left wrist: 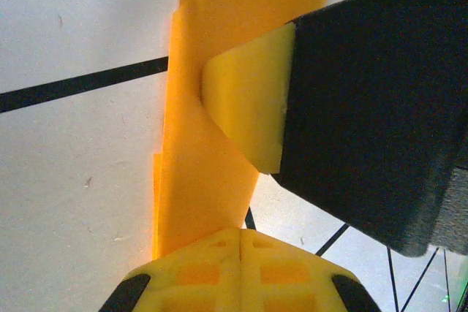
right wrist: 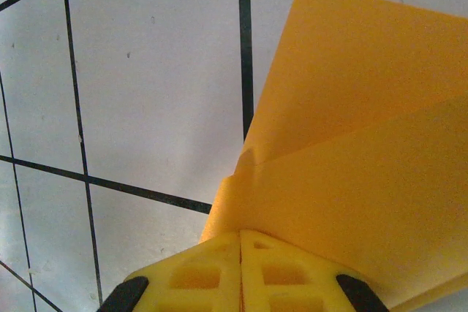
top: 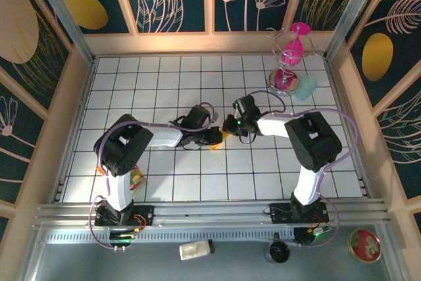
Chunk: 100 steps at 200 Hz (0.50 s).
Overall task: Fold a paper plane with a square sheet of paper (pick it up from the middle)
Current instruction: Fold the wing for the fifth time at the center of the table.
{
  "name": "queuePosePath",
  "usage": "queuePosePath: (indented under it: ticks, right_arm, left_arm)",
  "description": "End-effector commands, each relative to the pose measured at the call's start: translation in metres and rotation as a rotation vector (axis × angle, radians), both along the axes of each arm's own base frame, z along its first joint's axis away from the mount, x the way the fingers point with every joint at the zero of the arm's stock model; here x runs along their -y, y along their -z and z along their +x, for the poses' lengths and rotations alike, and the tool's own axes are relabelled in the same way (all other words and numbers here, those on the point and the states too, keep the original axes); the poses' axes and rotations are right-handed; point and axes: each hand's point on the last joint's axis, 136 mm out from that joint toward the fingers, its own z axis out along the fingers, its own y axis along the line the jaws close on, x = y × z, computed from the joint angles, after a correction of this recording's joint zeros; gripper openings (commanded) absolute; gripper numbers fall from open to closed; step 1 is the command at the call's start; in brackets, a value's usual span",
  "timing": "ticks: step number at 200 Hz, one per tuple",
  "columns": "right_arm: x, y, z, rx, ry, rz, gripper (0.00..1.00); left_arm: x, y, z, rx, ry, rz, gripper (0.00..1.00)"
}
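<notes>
The square sheet of paper (left wrist: 212, 158) is orange-yellow and folded into a narrow, layered strip with creases. It hangs just above the white tiled floor near the table's middle (top: 224, 136). Whether it has the paper plane's pointed shape I cannot tell. My left gripper (left wrist: 240, 237) is shut on one end of the strip, its yellow fingertips pressed together. My right gripper (right wrist: 241, 237) is shut on the other part, where two layers (right wrist: 351, 180) fan out from its tips. From above, the left gripper (top: 214, 138) and right gripper (top: 231, 129) nearly touch. The right gripper's yellow fingertip (left wrist: 248, 100) presses the paper in the left wrist view.
A pink hourglass-like ornament on a wire stand (top: 289, 57) and a pale teal object (top: 305, 87) stand at the back right. A red-yellow snack packet (top: 137, 177) lies by the left arm's base. A bottle (top: 196, 249), a dark cup (top: 279, 252) and a red tin (top: 366, 245) sit below the front rail.
</notes>
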Motion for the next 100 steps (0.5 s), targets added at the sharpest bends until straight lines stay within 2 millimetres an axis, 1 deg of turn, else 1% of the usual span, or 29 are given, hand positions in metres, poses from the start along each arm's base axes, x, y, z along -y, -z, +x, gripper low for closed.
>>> queuePosePath:
  ticks: [1, 67, 100]
  right_arm:
    - [0.006, 0.016, -0.007, -0.051, -0.005, -0.038, 0.08]
    - [0.008, 0.021, -0.006, -0.064, 0.006, -0.054, 0.08]
    - [0.010, 0.024, -0.007, -0.071, 0.010, -0.061, 0.08]
  left_arm:
    - [-0.001, 0.008, -0.009, -0.038, 0.020, 0.029, 0.00]
    - [-0.003, 0.009, -0.021, -0.068, 0.013, 0.033, 0.00]
    - [-0.008, 0.008, -0.028, -0.074, 0.012, 0.050, 0.00]
